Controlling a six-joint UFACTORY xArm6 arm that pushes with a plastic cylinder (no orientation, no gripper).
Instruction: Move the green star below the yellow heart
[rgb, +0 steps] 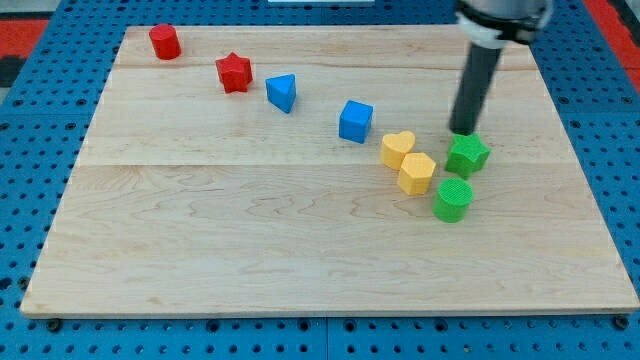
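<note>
The green star (467, 155) lies on the wooden board at the view's right, just right of the yellow heart (397, 148). My tip (463, 131) stands right at the star's top edge, touching or nearly touching it. A yellow hexagon (417, 172) sits directly below and right of the heart, touching it. A green cylinder (452, 199) stands just below the star and right of the hexagon.
A blue cube (355, 121) lies left of the heart. A blue triangle (283, 93), a red star (233, 72) and a red cylinder (165, 42) run up toward the view's top left. The board (250, 250) ends near the view's bottom.
</note>
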